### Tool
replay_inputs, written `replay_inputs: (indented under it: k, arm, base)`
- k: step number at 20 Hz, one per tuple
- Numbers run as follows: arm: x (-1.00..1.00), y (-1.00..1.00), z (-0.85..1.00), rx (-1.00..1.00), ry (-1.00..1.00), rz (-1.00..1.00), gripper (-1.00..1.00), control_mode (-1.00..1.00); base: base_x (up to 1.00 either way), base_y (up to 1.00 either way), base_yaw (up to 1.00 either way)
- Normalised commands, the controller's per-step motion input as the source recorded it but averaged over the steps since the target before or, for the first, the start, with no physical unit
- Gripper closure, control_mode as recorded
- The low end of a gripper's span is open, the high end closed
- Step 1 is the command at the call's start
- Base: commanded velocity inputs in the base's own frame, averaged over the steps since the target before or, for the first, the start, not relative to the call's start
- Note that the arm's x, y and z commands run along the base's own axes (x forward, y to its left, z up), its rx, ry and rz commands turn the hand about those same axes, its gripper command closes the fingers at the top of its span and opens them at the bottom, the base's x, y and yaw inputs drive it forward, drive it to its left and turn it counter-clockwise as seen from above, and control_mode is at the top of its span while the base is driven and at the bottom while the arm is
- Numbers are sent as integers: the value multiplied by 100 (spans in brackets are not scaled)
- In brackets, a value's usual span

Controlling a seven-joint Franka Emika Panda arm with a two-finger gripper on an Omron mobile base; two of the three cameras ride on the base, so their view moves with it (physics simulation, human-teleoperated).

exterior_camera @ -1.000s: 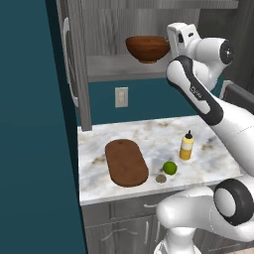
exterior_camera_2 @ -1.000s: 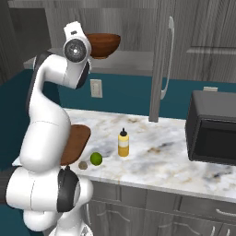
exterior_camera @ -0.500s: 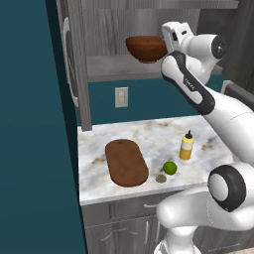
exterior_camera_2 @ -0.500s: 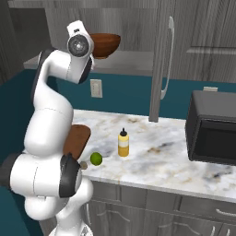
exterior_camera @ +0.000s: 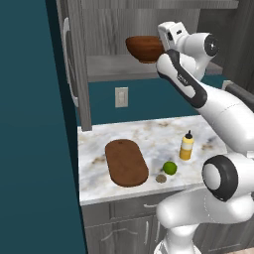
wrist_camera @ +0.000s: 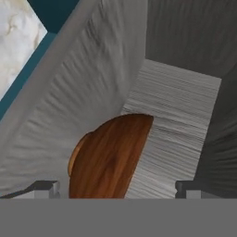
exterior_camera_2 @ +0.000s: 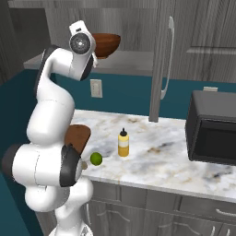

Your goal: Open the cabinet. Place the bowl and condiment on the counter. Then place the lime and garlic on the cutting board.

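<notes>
The cabinet (exterior_camera: pixel 74 64) stands open, its two doors swung out to the left and right. On its grey shelf (exterior_camera: pixel 111 67) sits the dark reddish-brown bowl (exterior_camera: pixel 144 48). My gripper (exterior_camera: pixel 159 43) is up at the bowl's right side, open; in the hand view the bowl (wrist_camera: pixel 109 157) lies between the two spread fingertips (wrist_camera: pixel 46 187). Down on the marble counter (exterior_camera: pixel 149 131) stand the yellow condiment (exterior_camera: pixel 186 146), the lime (exterior_camera: pixel 169 167) and the garlic (exterior_camera: pixel 160 178), the last two just right of the cutting board (exterior_camera: pixel 126 161).
A dark microwave (exterior_camera_2: pixel 214 126) occupies the counter's right end. The open right cabinet door (exterior_camera_2: pixel 161 60) with its silver handle hangs over the counter's back. A wall outlet (exterior_camera: pixel 121 96) sits below the shelf. Grey drawers (exterior_camera_2: pixel 184 207) run under the counter.
My hand has moved in along the shelf toward the bowl, with the jaws staying wide. The bowl and the things on the counter have not moved.
</notes>
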Motion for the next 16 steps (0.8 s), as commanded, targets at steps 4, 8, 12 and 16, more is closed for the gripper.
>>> replay_inputs:
  k: [4,8,12,16]
  arm:
    - [25,0,-5,-4,1,-2,-100,-100]
    - [24,0,-6,-4,1,-2,-100,-100]
    - [26,0,-5,-4,2,-2,-100,-100]
    - [25,0,-16,-5,2,-3,-100,-100]
  base:
    - [0,0,0]
    - [0,0,0]
    - [0,0,0]
    - [0,0,0]
